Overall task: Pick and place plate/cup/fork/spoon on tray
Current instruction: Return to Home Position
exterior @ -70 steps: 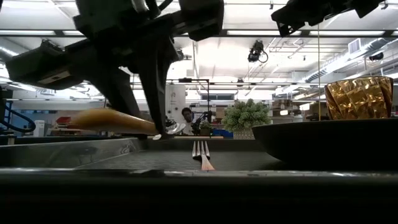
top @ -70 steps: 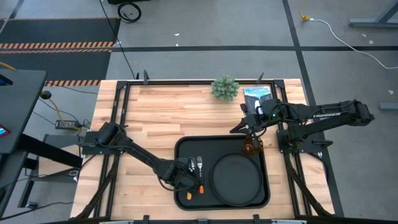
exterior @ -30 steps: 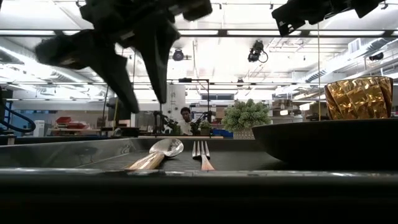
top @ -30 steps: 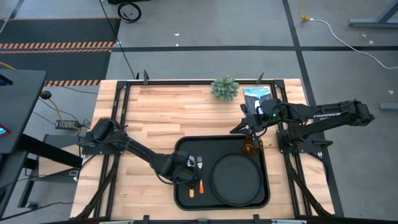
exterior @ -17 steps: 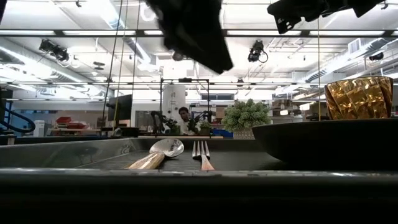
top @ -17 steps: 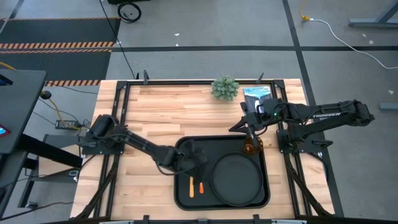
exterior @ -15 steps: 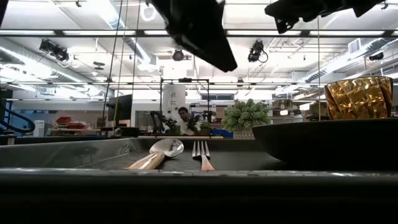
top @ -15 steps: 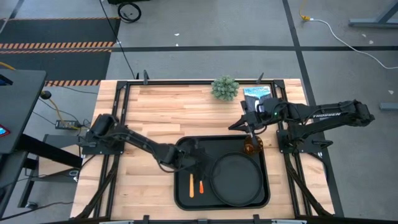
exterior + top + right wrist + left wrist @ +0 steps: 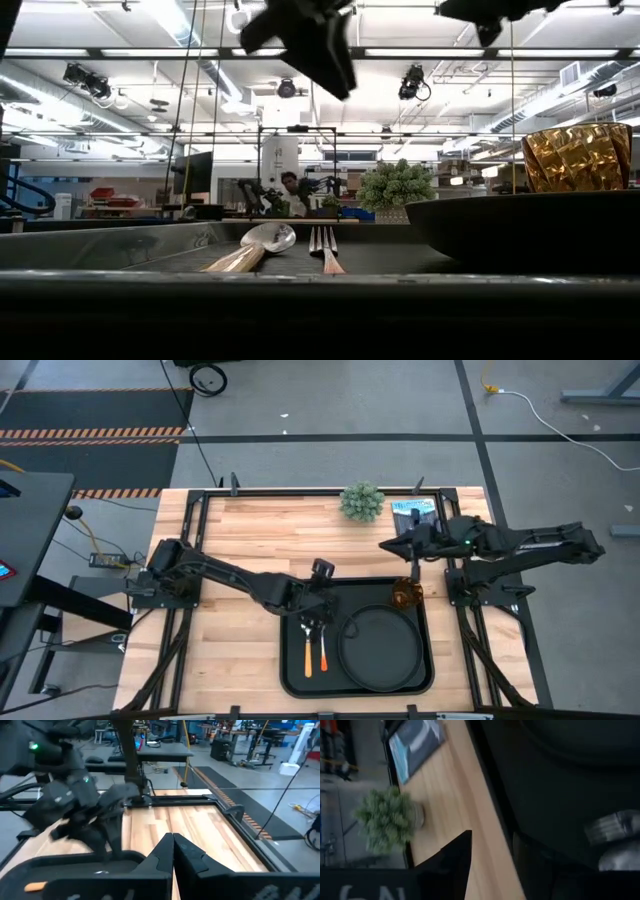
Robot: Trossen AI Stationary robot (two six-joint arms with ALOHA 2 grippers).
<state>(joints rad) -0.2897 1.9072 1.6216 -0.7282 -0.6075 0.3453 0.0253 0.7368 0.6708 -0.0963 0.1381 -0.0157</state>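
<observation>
high view showed me everything already on the large black rectangular tray (image 9: 292,680): the slim spoon with the silver bowl and yellow-orange handle (image 9: 307,656) and the slim fork with silver tines and orange handle (image 9: 323,651) lay side by side in the tray's left part, close but seemingly not touching, handles toward the near edge. i judged they were laid parallel so they would stay clear of the round matte black plate (image 9: 375,647), which filled the tray's right part. the small translucent amber cup (image 9: 404,597) stood upright in the far right corner, just beside the plate's rim.

the left gripper (image 9: 318,588) hung over the tray's far lip, above the bowl and tines, holding nothing; i could not tell how its jaws stood. the right gripper (image 9: 388,545) hovered over bare wood beyond the tray, near the cup but apart from it, with its fingers (image 9: 172,851) closed together on nothing in the right wrist view.

for room, i reckoned the wooden tabletop (image 9: 270,540) behind the tray was open, apart from a small green potted plant (image 9: 362,501) and a blue-printed packet (image 9: 412,510) at the far edge. the task looked complete to me.
</observation>
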